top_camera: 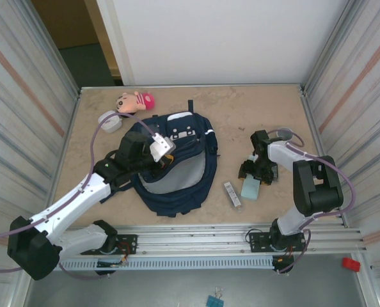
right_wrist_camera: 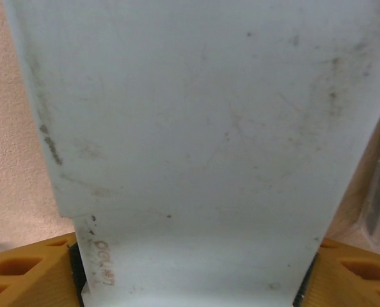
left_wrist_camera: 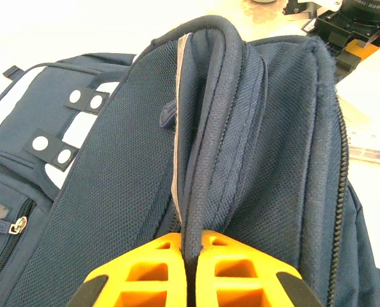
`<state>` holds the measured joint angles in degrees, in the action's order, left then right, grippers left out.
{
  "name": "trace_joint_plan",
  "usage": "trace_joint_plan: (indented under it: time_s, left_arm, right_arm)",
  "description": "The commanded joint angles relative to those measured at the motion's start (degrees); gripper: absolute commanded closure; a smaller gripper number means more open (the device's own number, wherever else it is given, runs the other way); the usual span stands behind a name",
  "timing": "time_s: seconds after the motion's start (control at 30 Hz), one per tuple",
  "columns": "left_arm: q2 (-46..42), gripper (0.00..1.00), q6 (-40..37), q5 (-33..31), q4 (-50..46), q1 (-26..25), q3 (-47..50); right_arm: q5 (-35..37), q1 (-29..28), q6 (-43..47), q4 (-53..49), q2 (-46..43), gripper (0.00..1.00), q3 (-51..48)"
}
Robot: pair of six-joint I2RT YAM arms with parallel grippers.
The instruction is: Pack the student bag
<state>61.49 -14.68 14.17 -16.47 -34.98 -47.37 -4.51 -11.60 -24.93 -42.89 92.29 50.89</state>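
Observation:
The student bag [top_camera: 177,176] lies in the middle of the table, a large navy backpack with white patches [left_wrist_camera: 55,109]. My left gripper [top_camera: 166,157] is at the bag's upper left, and its orange fingers [left_wrist_camera: 190,242] are shut on a dark corded edge of the bag's opening, which is pulled up into a ridge. To the right of the bag lies a flat pale blue box [top_camera: 250,188]. My right gripper [top_camera: 254,174] is over the middle of the box, its pads against both side edges of the box [right_wrist_camera: 196,128].
A pink-haired doll [top_camera: 134,101] and a white object [top_camera: 110,121] lie at the back left. A clear narrow case [top_camera: 232,194] lies between the bag and the blue box. Metal walls close in both sides of the table.

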Motion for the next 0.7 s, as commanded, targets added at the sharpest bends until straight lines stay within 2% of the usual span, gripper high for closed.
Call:
trace_joint_plan:
  time_s: [0.0, 0.13, 0.3, 0.47, 0.67]
  left_arm:
    - [-0.94, 0.99, 1.10, 3.05, 3.90, -0.17, -1.93]
    - [-1.22, 0.99, 1.65, 3.56, 3.94, -0.20, -2.03]
    - [-1.97, 0.98, 3.35, 4.10, 4.44, -0.17, -2.09]
    - [-2.59, 0.98, 5.19, 4.75, 2.91, 0.91, -2.94]
    - [-2.43, 0.97, 10.49, 13.81, 3.40, 5.82, -3.52]
  right_arm:
    - [2.84, -0.77, 0.07, -0.33, 1.43, 0.31, 0.65]
    - [3.57, -1.41, 0.02, -1.62, -2.00, 0.37, 1.46]
    - [1.06, -2.01, 2.26, -1.31, -12.17, 0.40, 2.45]
    - [-6.35, -2.24, 9.82, 6.79, -25.97, 0.39, 0.04]
    - [-18.40, -4.48, 24.38, 17.86, -38.16, 0.41, -1.99]
